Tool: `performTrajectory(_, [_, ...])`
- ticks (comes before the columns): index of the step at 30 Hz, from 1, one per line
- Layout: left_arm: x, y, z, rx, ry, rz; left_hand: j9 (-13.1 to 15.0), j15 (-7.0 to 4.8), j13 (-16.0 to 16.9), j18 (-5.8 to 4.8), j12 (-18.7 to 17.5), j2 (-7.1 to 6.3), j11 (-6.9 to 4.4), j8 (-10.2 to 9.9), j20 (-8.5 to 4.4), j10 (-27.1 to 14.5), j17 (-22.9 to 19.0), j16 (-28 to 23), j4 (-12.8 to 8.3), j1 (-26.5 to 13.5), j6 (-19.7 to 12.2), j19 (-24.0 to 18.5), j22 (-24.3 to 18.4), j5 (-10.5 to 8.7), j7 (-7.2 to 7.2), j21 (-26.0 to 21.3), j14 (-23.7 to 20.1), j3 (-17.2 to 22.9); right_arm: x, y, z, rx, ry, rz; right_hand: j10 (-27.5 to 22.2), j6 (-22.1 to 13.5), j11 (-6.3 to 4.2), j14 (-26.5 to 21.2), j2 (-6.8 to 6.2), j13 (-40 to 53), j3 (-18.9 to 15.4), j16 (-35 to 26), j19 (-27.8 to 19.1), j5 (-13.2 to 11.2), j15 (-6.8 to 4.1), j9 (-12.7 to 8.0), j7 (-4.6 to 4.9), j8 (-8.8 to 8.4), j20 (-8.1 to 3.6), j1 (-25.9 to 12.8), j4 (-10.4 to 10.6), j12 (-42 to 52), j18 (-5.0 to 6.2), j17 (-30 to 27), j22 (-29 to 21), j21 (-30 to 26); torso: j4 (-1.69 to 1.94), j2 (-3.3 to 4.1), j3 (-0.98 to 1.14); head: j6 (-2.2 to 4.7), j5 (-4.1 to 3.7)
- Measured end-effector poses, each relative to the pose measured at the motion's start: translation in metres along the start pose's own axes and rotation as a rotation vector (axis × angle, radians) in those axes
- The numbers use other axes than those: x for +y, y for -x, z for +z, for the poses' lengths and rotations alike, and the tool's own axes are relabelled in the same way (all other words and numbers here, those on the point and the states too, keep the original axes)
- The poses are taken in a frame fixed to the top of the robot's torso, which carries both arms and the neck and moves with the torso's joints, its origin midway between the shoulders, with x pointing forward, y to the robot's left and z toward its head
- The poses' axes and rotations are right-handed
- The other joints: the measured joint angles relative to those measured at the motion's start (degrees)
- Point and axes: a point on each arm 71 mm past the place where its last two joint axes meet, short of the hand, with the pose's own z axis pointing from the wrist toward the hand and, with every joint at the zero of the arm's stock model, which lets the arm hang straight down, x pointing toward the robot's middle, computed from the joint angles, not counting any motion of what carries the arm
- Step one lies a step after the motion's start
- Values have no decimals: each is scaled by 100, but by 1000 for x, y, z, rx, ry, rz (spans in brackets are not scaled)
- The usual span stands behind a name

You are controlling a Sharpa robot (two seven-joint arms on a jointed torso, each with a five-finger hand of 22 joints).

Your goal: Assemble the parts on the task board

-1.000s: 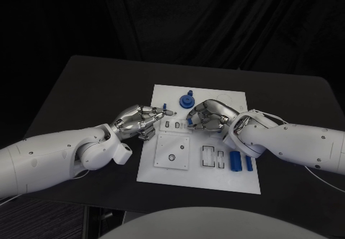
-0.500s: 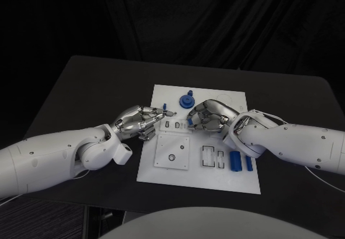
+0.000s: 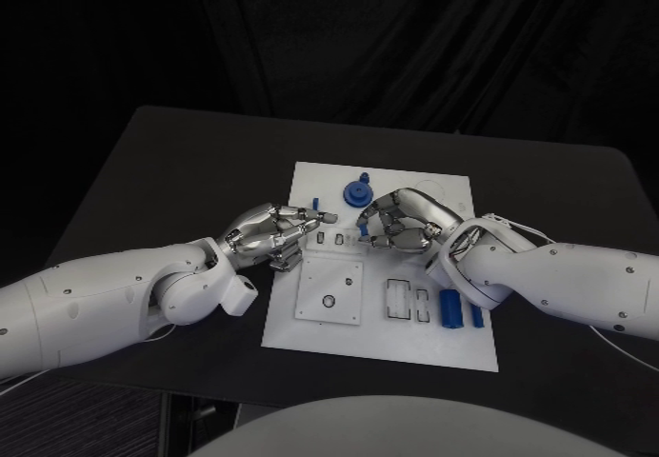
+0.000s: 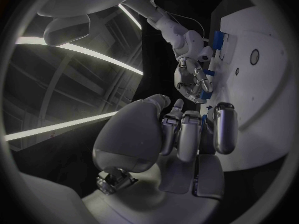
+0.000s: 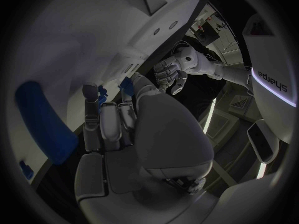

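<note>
Both hands over the task board (image 3: 412,333): left hand (image 3: 268,236) fingers curled, empty; right hand (image 3: 398,221) pinches a small blue part (image 3: 363,231).

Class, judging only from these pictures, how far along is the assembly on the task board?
Looks partway done: a round blue part stands at the task board's far edge. In hand: the left hand and right hand work at the board's middle; what they hold is unclear. Left: two blue bars lie loose beside open slots.

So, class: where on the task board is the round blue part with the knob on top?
In the head view the round blue part stands near the far edge of the task board, just beyond the right hand and right of a small upright blue peg.
</note>
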Motion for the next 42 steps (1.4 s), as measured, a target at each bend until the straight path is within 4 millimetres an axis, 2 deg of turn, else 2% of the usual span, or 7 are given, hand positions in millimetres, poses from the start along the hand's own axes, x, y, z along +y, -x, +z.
performTrajectory(8, [2, -3, 5, 9, 9, -1, -20, 0, -2, 0, 0, 0, 0, -23, 20, 0, 0, 0, 15, 0, -339, -20, 0, -108, -31, 0, 0, 15, 7, 5, -2, -40, 31, 2, -84, 1, -19, -53, 0, 0, -40, 0, -78, -80, 8, 0, 0, 99, -30, -65, 39, 0, -1, 0, 0, -117, -4, -1, -1, 0, 16])
performTrajectory(11, [3, -5, 8, 14, 12, -2, -20, 0, -2, 0, 0, 0, 0, -23, 20, 0, -1, 0, 17, 0, -367, -20, 0, -138, -24, 0, 0, 14, 9, 5, -2, -51, 40, 11, -104, 1, 1, -53, 1, 0, -41, 0, -95, -94, 8, 0, 0, 126, -30, -66, 38, 0, -1, 0, 0, -126, -4, -3, -3, 0, 16])
performTrajectory(15, [4, -8, 12, 25, 16, -5, -20, 0, -1, 0, 0, 38, 0, -23, 40, 0, -1, 0, 56, -38, -478, -40, -1, -288, -23, -24, 0, 7, 11, 6, -2, -63, 49, 23, -125, 0, -19, -52, 15, 0, -54, 0, -134, -203, 9, 0, 0, 163, -30, -80, 73, 0, -1, 0, 0, -145, -5, -3, -5, 0, 31])
performTrajectory(19, [5, -11, 15, 31, 20, -7, -26, 0, -1, 0, 0, 38, 0, -23, 60, 0, -1, 0, 72, -38, -550, -60, -1, -396, -23, -24, 0, 24, 13, 6, -2, -69, 57, 34, -125, 0, -19, -52, 15, 0, -51, 0, -135, -209, 9, 0, -1, 166, -31, -81, 88, 0, -2, 0, 0, -145, -5, -2, -5, 0, 25])
performTrajectory(42, [7, -14, 21, 43, 33, -10, -25, 0, 2, 0, 0, 38, 0, -23, 40, 0, -2, 0, 71, -38, -591, -82, -1, -441, -23, -45, 0, 24, 18, 4, -1, -72, 78, 60, -146, -6, 0, -52, -16, 0, -53, 0, -136, -210, 9, 0, -7, 194, -29, -110, 87, 0, -2, 0, -1, -147, -5, 9, -5, 0, -26])
